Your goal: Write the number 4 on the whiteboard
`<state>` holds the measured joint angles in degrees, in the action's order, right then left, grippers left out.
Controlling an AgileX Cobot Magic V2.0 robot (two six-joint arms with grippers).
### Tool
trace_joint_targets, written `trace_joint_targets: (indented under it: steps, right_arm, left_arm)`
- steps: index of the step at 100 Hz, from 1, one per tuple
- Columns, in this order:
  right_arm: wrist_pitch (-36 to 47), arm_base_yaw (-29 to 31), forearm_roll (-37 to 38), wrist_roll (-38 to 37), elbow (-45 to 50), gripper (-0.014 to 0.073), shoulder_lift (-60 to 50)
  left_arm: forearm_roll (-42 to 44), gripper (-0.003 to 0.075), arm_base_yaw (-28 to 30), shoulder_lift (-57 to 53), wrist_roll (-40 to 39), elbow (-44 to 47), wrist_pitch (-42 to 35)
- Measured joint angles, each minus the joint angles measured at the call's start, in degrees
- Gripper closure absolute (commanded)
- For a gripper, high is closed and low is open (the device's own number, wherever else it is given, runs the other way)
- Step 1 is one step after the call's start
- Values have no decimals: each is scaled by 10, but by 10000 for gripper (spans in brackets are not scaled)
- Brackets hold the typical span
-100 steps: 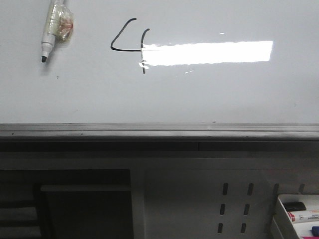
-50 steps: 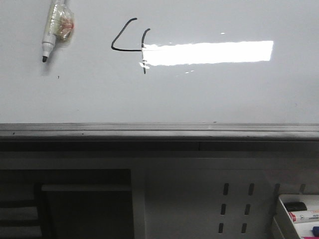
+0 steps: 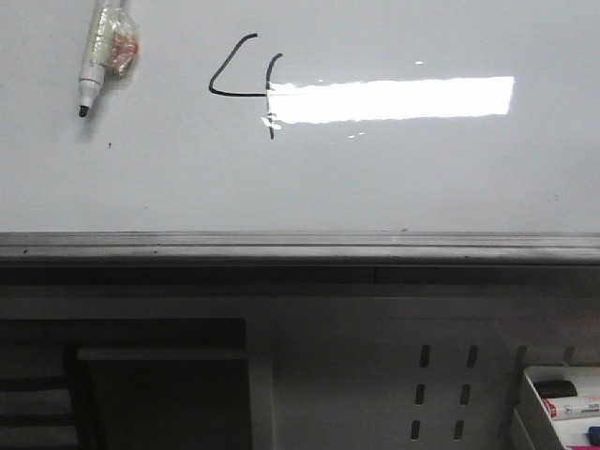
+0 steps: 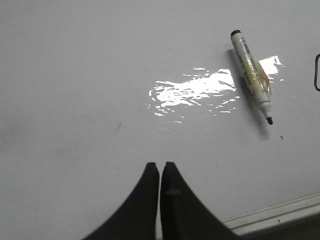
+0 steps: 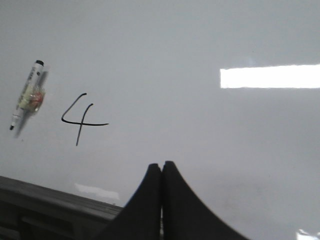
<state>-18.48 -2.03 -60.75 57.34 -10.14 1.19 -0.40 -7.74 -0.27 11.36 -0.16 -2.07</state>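
Observation:
A black hand-drawn number 4 point(image 3: 246, 82) stands on the glossy whiteboard point(image 3: 375, 178), just left of the bright light reflection; it also shows in the right wrist view point(image 5: 80, 120). A white marker point(image 3: 98, 56) with its black tip pointing down sticks to the board left of the 4; it shows in the left wrist view point(image 4: 251, 75) and the right wrist view point(image 5: 26, 94). My left gripper point(image 4: 160, 165) is shut and empty, off the board's surface, apart from the marker. My right gripper point(image 5: 161, 164) is shut and empty. Neither gripper shows in the front view.
The board's grey metal rail point(image 3: 300, 246) runs along its lower edge. Below it is a grey perforated panel point(image 3: 441, 389). A white tray point(image 3: 562, 398) with markers and an eraser sits at the lower right.

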Motion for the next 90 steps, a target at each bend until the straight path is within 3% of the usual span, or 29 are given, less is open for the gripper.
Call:
trace_joint_targets:
  steps: [9, 28, 38, 52, 90]
  right_arm:
    - [10, 0, 101, -40, 1, 659, 0]
    - [68, 1, 465, -350, 43, 659, 0]
    - [84, 2, 564, -436, 74, 659, 0]
    - [120, 3, 613, -462, 106, 659, -12]
    - [123, 4, 630, -474, 106, 659, -17]
  left_arm:
    - [0, 741, 0, 0, 0, 0, 0]
    - [0, 741, 0, 0, 0, 0, 0]
    - [0, 741, 0, 0, 0, 0, 0]
    - [0, 741, 0, 0, 0, 0, 0]
    - [0, 741, 0, 0, 0, 0, 1]
